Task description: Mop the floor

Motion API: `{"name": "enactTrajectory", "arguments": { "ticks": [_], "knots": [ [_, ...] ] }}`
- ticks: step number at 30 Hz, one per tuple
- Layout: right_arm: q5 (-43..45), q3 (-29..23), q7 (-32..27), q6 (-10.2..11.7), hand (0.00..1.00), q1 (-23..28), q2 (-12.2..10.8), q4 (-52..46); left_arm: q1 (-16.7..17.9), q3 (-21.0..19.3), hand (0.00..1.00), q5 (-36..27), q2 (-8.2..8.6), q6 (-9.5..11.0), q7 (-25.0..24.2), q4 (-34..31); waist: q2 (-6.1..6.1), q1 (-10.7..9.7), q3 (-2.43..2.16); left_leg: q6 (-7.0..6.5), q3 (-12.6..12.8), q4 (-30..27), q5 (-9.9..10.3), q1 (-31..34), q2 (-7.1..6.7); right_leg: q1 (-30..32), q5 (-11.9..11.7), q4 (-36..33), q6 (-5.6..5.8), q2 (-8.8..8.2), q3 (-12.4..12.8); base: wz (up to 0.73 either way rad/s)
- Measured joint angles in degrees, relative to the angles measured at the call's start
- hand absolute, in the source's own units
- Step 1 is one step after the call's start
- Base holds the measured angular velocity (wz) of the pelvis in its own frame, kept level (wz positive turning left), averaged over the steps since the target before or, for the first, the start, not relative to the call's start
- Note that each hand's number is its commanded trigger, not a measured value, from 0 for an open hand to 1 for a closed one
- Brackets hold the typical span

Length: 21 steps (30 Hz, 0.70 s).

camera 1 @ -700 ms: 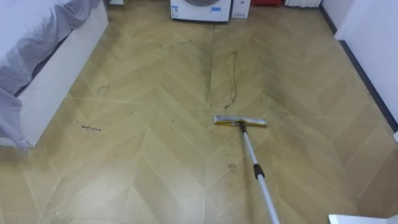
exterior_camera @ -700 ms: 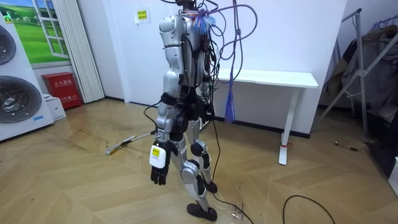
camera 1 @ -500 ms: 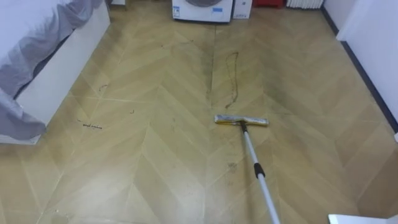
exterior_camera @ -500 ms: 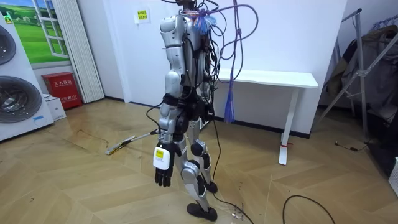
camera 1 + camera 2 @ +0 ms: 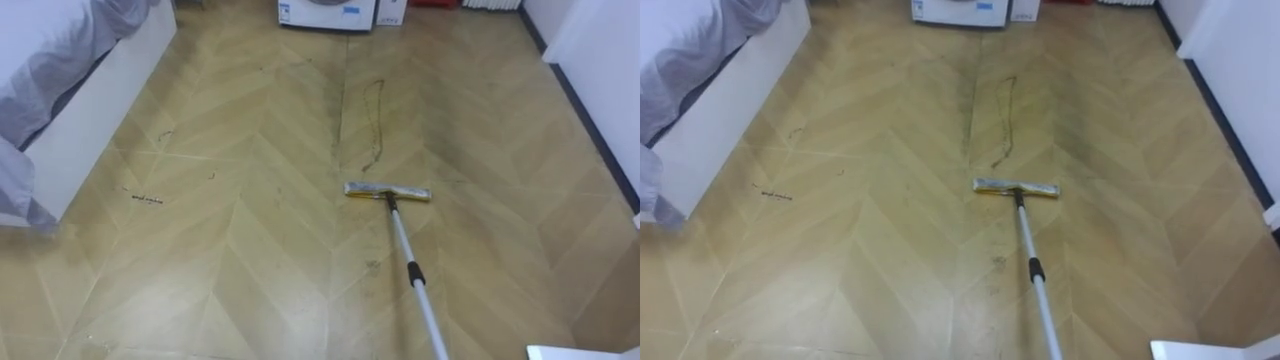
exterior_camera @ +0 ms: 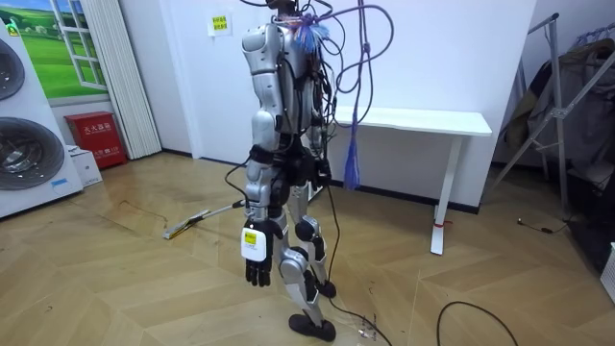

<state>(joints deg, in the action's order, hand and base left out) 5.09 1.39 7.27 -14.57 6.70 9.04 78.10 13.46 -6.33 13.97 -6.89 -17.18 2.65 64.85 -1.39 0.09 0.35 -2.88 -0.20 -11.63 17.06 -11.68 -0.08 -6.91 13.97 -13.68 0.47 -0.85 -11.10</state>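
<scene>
Herringbone wood floor [image 5: 250, 260]. Dark looped scuff [image 5: 372, 125] upper centre, just above mop head. Mop [image 5: 413, 273] on floor: head mid-frame, handle running to lower edge, right of centre. Bed [image 5: 90, 90] upper left, washing machine [image 5: 328, 12] top centre, white wall [image 5: 600, 40] with dark skirting at right. Room view: robot stands mid-floor, white desk [image 6: 423, 120] behind. Left hand [image 6: 257, 272] hangs by thigh, fingers loose, holding nothing.

a room furnished like a home. a bed [image 5: 95, 115] with grey sheets stands on a herringbone wood floor [image 5: 250, 260]. washing machines [image 6: 27, 159] stand by one wall, and a white desk [image 6: 423, 121] by another.
</scene>
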Motion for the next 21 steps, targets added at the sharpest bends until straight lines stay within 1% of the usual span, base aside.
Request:
{"name": "enactTrajectory", "arguments": {
  "ticks": [2, 5, 8, 10, 11, 12, 13, 14, 16, 17, 19, 20, 21],
  "knots": [
    [0.1, 0.1, 0.1, 0.0, 1.0, -0.3, 0.0, 0.0, -0.1, 1.0, 0.0, 0.0, 0.02, 0.0, 0.0, -0.1, -0.12, 0.0, 0.04, 0.0, 0.0, -0.1, 0.0, 0.1, 0.03, 0.0, 0.0, 0.0, -0.01, 0.02, 0.0, 0.0],
    [0.0, 0.7, -0.2, -0.3, 1.0, -0.5, -0.1, -0.1, -0.5, 1.1, 0.0, 0.0, 0.28, 0.1, -0.1, -0.2, -0.11, 0.0, 0.03, 0.0, 0.1, -0.2, 0.0, 0.5, 0.06, 0.4, 0.0, -0.1, -0.01, 0.04, 0.0, 0.0],
    [0.1, 0.8, -0.4, -0.5, 1.0, -1.5, -0.1, -0.7, -2.0, 1.0, 0.0, 0.2, 0.23, 0.3, 0.0, -0.8, -0.03, 0.2, -0.01, 0.0, 0.3, -0.8, 0.0, 3.2, 0.08, 3.5, 0.0, -1.5, -0.1, -0.08, 0.1, -0.06],
    [0.0, 0.8, -0.8, -0.5, 1.0, -3.0, -0.1, -0.8, -3.6, 1.0, 0.0, 0.2, 0.06, 0.4, 0.0, -0.6, 0.35, 0.3, -0.16, 0.0, 0.6, -1.8, 0.0, 5.7, 0.07, 5.9, -0.3, -2.1, -0.44, -0.17, 0.2, -0.07],
    [0.0, 0.8, -1.1, -0.5, 1.0, -4.0, -0.1, -0.8, -4.6, 1.1, 0.0, 0.2, -0.07, 0.6, 0.1, -0.6, 0.22, 0.3, -0.05, 0.0, 0.6, -2.3, 0.0, 7.1, 0.11, 7.3, -0.5, -2.5, -0.65, -0.2, 0.1, -0.03],
    [-0.1, 0.8, -1.4, -0.5, 1.0, -5.2, -0.1, -0.7, -5.5, 2.2, 0.0, 0.2, -0.29, 0.7, 0.3, -0.6, 0.34, 0.2, 0.08, 0.0, 0.7, -2.8, 0.0, 8.5, 0.15, 8.8, -0.6, -3.2, -0.8, -0.26, 0.1, 0.0],
    [-0.2, 0.9, -1.5, -0.5, 1.0, -5.7, -0.1, -0.7, -6.0, 2.3, 0.0, 0.2, -0.3, 0.9, 0.4, -0.5, 0.36, 0.2, 0.14, 0.01, 0.6, -3.2, 0.0, 9.4, 0.15, 9.4, -0.7, -3.3, -0.91, -0.32, 0.0, 0.0],
    [-0.7, 0.9, -1.8, -0.4, 1.0, -6.7, -0.1, -0.8, -7.1, 2.8, 0.0, 0.2, -0.27, 1.4, 0.6, 0.0, 0.53, 0.2, 0.28, 0.03, 0.6, -4.0, 0.0, 10.9, 0.23, 10.5, -1.1, -3.2, -1.1, -0.29, -0.1, 0.0],
    [-2.6, 1.5, -2.9, -0.2, 1.0, -7.7, 0.0, -1.0, -8.9, 3.2, 0.0, 0.2, -0.29, 2.3, 1.1, 1.0, 0.82, 0.2, 0.27, 0.07, 0.6, -5.9, 0.0, 14.5, 0.28, 13.4, -1.5, -3.8, -1.32, -0.29, -0.1, 0.04],
    [-2.8, 1.8, -3.2, -0.2, 1.0, -7.9, 0.0, -1.4, -9.3, 3.2, 0.0, 0.1, -0.28, 2.5, 1.2, 1.1, 0.92, 0.2, 0.29, 0.07, 0.5, -6.6, 0.0, 15.5, 0.26, 14.3, -1.6, -4.2, -1.37, -0.39, -0.2, 0.11],
    [-3.9, 1.9, -4.1, 0.8, 1.0, -7.8, 0.2, -2.2, -10.3, 3.3, 0.0, -0.4, -0.22, 3.6, 1.8, 1.1, 1.11, 0.2, 0.31, 0.08, 0.6, -8.9, 0.0, 19.6, 0.2, 17.7, -1.7, -5.6, -1.52, -0.77, -0.6, 0.11],
    [-4.7, 2.3, -4.4, 1.5, 1.0, -8.3, 0.4, -2.5, -11.1, 3.3, 0.0, -0.9, -0.22, 4.5, 2.1, 1.1, 1.39, 0.2, 0.51, 0.09, 0.8, -10.6, 0.0, 22.5, 0.17, 20.7, -1.7, -7.3, -1.56, -1.07, -0.7, 0.05],
    [-5.1, 2.4, -5.1, 2.3, 1.0, -8.9, 0.6, -2.5, -12.1, 4.0, 0.0, -0.9, -0.2, 4.9, 2.2, 1.1, 1.39, 0.1, 0.53, 0.09, 1.1, -12.2, 0.0, 25.4, 0.16, 23.7, -1.7, -8.7, -1.68, -1.29, -0.6, 0.0]
  ]
}}
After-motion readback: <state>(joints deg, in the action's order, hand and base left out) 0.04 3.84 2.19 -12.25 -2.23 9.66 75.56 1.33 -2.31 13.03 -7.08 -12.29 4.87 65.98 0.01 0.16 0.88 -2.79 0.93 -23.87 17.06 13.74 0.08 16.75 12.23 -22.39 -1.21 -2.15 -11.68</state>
